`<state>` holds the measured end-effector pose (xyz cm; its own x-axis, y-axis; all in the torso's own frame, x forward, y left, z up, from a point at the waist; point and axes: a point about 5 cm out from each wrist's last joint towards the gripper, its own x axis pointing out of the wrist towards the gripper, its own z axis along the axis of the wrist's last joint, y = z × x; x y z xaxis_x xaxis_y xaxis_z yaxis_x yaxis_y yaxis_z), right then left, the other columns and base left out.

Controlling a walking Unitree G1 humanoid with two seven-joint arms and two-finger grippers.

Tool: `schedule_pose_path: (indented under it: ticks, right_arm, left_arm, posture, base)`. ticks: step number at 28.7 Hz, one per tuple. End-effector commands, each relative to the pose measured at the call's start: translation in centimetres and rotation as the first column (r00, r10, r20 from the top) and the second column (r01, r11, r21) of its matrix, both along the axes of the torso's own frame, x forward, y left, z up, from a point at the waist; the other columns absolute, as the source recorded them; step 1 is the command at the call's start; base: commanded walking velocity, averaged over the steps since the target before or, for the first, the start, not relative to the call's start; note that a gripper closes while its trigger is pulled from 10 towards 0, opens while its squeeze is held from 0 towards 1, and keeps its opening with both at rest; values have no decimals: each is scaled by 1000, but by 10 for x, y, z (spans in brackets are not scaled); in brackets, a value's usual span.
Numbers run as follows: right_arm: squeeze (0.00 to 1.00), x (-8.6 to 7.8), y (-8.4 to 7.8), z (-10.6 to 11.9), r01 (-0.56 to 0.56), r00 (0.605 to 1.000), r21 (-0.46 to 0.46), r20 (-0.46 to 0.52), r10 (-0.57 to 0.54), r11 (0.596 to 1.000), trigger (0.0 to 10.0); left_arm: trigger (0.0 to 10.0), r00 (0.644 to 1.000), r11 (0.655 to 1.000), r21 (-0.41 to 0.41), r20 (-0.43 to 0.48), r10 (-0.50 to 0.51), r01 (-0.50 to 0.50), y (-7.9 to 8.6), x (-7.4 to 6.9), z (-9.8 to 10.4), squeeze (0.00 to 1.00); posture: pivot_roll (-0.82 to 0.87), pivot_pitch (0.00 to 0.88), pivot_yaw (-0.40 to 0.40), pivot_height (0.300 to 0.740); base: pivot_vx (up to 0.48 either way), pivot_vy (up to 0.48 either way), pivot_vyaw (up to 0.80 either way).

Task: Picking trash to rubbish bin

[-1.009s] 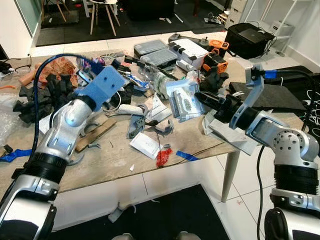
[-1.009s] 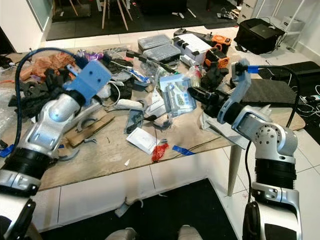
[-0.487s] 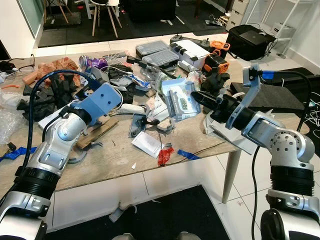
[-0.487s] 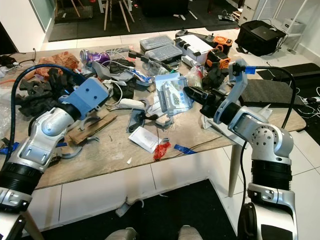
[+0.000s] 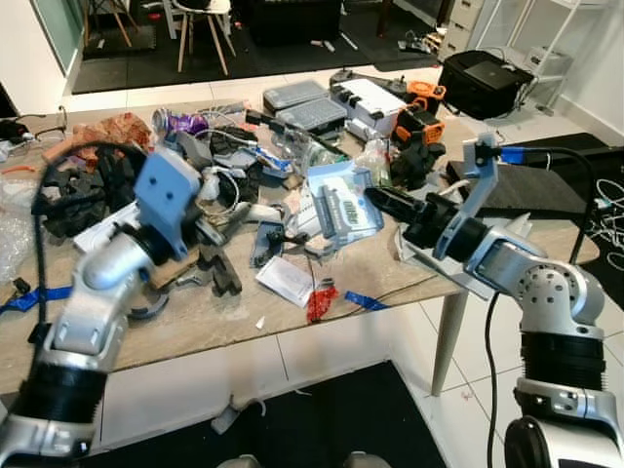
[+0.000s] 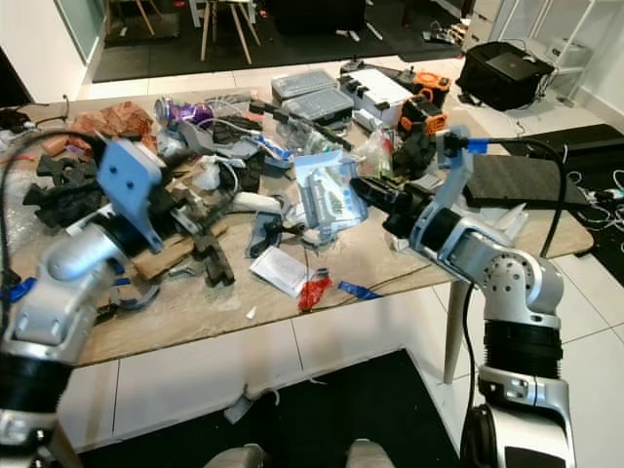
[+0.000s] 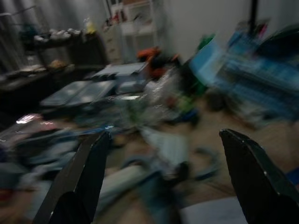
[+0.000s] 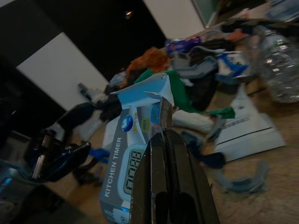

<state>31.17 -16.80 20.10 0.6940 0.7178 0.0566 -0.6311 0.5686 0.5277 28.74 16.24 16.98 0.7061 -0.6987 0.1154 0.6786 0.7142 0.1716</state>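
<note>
The right gripper (image 5: 378, 200) is clamped on a flat, glossy blue timer package (image 5: 339, 200) above the cluttered wooden table (image 5: 224, 312); the left gripper (image 7: 163, 177) has its black fingers spread apart.

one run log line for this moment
right gripper: jaws shut on blue kitchen timer package, held above cluttered wooden table | left gripper: jaws open, empty

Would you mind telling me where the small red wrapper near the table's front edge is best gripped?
Probably from straight above, across its narrow middle. The red wrapper lies flat and crumpled on the table, with a white packet against its left side and a blue scrap close on its right. The right hand is nearest.
</note>
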Motion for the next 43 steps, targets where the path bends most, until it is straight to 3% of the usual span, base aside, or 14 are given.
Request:
schedule_pose_path:
  ticks: [1, 5, 11, 15, 30, 36, 37, 38, 43]
  right_arm:
    - [0, -4, 4, 1, -31, 999, -10, 15, 31, 999, 10000]
    - [0, -7, 6, -3, -43, 999, 10, 25, 43, 999, 10000]
    - [0, -15, 16, -16, -50, 997, 33, 61, 47, 998, 10000]
    - [0, -16, 13, -22, -28, 997, 36, 77, 25, 999, 10000]
    - [0, -7, 16, -37, 57, 994, -54, 97, -52, 997, 10000]
    - [0, -4, 15, -36, 119, 974, -98, 204, -97, 988, 10000]
    - [0, -4, 15, -36, 119, 974, -98, 204, -97, 988, 10000]
    - [0, -7, 16, -36, 54, 984, -35, 173, -47, 998, 10000]
    - [0, -6, 18, -38, 43, 984, -10, 175, -41, 999, 10000]
  left_arm:
    - [10000, 999, 999, -31, -11, -38, 37, -5, -4, -2, 0]
    - [10000, 998, 998, -30, -18, -54, 54, -10, -10, -10, 0]
    - [10000, 998, 985, -173, -69, -14, 2, -18, -10, -22, 0]
    - [10000, 996, 973, -226, -83, 35, -53, -21, -6, -28, 0]
    - [10000, 992, 966, -243, -105, 64, -88, -30, 2, -36, 0]
    - [10000, 993, 966, -245, -99, 56, -79, -32, 4, -35, 0]
    - [10000, 993, 966, -245, -99, 56, -79, -32, 4, -35, 0]
    - [10000, 994, 966, -249, -97, 46, -69, -33, 5, -35, 0]
    - [10000, 996, 965, -255, -82, 37, -56, -35, 8, -34, 0]
  posture:
    - [-25, 0, -22, 740]
    - [-24, 0, -24, 740]
    - [-22, 0, -28, 740]
    - [-22, 0, -29, 740]
    - [-14, 0, -23, 740]
    - [-11, 0, -23, 740]
    - [-11, 0, -23, 740]
    - [-11, 0, -23, 740]
    - [-9, 0, -27, 740]
  base:
    - [0, 0, 0]
    - [0, 0, 0]
    - [0, 0, 0]
    - [0, 0, 0]
    - [0, 0, 0]
    - [0, 0, 0]
    - [0, 0, 0]
    - [0, 0, 700]
    - [0, 0, 709]
